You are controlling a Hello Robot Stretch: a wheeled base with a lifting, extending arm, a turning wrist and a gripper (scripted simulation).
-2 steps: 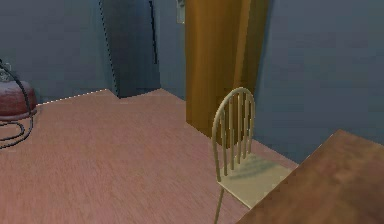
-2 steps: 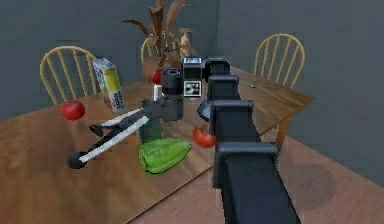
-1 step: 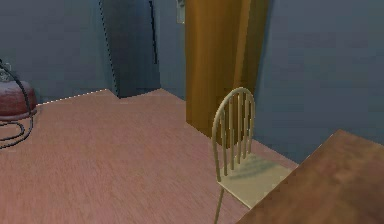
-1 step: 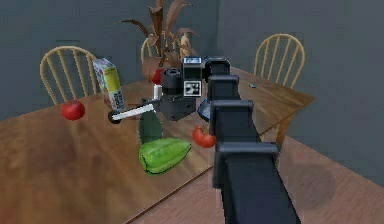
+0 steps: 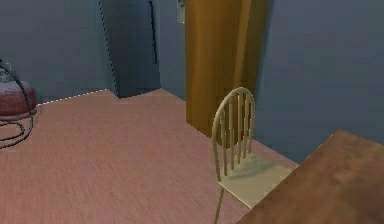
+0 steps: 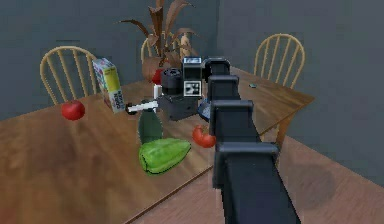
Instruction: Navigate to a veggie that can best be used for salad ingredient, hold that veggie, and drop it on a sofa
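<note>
In the arm side view a wooden table (image 6: 60, 165) carries a light green leafy lump, likely a lettuce (image 6: 164, 154), near its front edge. A dark green upright thing (image 6: 150, 126) stands just behind it. Red round things lie at the left (image 6: 73, 110), beside the arm (image 6: 203, 137) and farther back (image 6: 157, 75). The dark arm (image 6: 235, 140) reaches over the table. My gripper (image 6: 146, 106) sits just above the dark green thing. I cannot tell whether it holds anything.
A white and yellow carton (image 6: 108, 84) and a potted dry plant (image 6: 165, 30) stand on the table, with wooden chairs (image 6: 278, 55) behind. In the forward view a chair (image 5: 236, 140) stands by the table corner (image 5: 335, 190), with a wooden door (image 5: 222, 60) behind the chair and open floor at the left.
</note>
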